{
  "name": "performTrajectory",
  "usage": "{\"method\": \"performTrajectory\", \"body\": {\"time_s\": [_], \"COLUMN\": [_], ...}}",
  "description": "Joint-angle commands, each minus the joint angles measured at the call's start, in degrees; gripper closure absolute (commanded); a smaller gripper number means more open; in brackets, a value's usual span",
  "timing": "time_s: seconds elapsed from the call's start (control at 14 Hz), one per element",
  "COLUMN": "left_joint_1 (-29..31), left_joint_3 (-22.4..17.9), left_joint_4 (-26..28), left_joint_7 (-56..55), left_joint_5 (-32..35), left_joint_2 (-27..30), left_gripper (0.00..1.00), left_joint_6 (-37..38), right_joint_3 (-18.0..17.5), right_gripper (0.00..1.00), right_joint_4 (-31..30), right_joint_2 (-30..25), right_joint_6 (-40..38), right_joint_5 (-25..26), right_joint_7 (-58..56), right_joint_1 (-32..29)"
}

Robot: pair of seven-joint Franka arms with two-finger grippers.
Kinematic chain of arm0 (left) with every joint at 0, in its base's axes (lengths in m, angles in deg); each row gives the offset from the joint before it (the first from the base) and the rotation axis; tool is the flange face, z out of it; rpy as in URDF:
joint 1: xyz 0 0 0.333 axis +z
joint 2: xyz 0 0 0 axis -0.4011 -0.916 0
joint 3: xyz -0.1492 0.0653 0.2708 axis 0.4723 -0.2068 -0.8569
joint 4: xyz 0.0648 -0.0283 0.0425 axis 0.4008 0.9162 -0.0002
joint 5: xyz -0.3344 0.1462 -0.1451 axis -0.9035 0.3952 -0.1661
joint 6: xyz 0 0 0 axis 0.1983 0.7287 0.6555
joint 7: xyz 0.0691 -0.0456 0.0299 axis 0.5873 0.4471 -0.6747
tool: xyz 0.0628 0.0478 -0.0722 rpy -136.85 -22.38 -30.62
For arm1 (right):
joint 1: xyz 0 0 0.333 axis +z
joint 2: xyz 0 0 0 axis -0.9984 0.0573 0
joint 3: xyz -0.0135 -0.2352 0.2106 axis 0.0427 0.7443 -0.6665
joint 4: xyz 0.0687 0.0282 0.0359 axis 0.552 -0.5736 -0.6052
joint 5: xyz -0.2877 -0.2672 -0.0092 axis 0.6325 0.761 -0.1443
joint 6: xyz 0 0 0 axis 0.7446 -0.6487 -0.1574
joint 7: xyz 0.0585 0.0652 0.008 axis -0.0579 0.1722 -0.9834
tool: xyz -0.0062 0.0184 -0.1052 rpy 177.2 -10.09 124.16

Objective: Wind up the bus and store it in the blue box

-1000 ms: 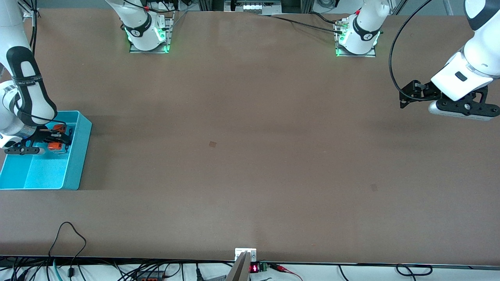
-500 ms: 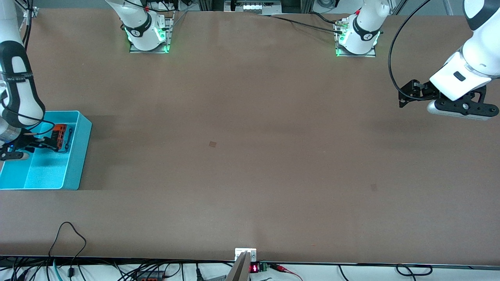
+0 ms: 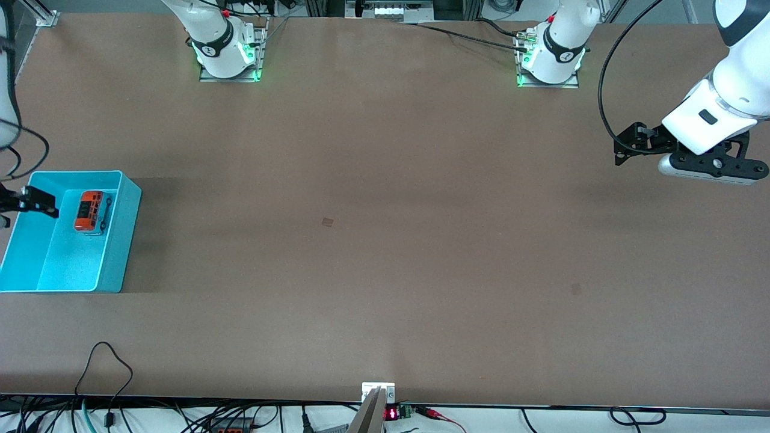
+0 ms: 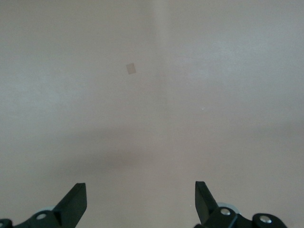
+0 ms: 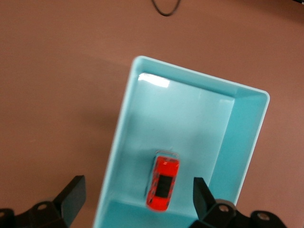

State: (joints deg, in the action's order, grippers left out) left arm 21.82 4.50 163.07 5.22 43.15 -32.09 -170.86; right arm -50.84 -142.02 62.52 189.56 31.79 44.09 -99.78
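The orange-red bus (image 3: 90, 211) lies on the floor of the blue box (image 3: 122, 240), in the end of the box farther from the front camera. In the right wrist view the bus (image 5: 163, 184) lies free in the box (image 5: 247, 142). My right gripper (image 5: 137, 199) is open and empty, up above the box; only its black tip (image 3: 37, 201) shows at the edge of the front view. My left gripper (image 3: 713, 168) waits over the left arm's end of the table, and it is open and empty in its wrist view (image 4: 141, 199).
The box stands at the right arm's end of the brown table. A small dark patch (image 3: 327, 222) marks the table's middle and also shows in the left wrist view (image 4: 130, 69). A black cable loop (image 3: 105, 361) lies near the front edge.
My right gripper has let go of the bus, risen and drawn away from the box toward the table's edge. The bus stays in the box. The left arm has barely moved.
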Motion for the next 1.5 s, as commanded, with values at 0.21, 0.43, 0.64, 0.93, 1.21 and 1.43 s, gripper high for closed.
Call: {"method": "performTrajectory", "body": {"time_s": [0.21, 0.43, 0.64, 0.93, 1.21, 1.43], "left_joint_1": [-0.1, 0.0, 0.2, 0.4, 0.4, 0.4], "left_joint_3": [1.0, 1.1, 1.0, 0.9, 0.9, 0.9], "left_joint_4": [-0.2, -0.2, -0.2, -0.2, -0.2, -0.2], "left_joint_7": [0.1, 0.1, 0.2, 0.3, 0.3, 0.3], "left_joint_5": [0.7, 0.7, 0.7, 0.7, 0.7, 0.7], "left_joint_2": [0.9, 0.9, 0.9, 0.9, 0.9, 0.9], "left_gripper": [0.0, 0.0, 0.0, 0.0, 0.0, 0.0], "left_joint_6": [0.9, 1.0, 1.0, 1.0, 0.9, 0.9], "right_joint_3": [-9.0, -9.1, -7.0, -6.4, -5.6, -5.3], "right_gripper": [0.0, 0.0, 0.0, 0.0, 0.0, 0.0], "right_joint_4": [8.5, 13.5, 15.1, 13.1, 11.2, 10.6], "right_joint_2": [-5.8, -6.3, -6.2, -8.0, -8.6, -8.5], "right_joint_6": [-22.1, -29.4, -30.5, -30.7, -29.6, -29.6], "right_joint_5": [3.9, -2.4, -2.3, -1.9, -1.8, -1.8], "right_joint_7": [14.5, 15.1, 18.4, 19.3, 20.3, 24.6], "right_joint_1": [3.1, 3.1, 6.4, 7.6, 8.3, 8.4]}}
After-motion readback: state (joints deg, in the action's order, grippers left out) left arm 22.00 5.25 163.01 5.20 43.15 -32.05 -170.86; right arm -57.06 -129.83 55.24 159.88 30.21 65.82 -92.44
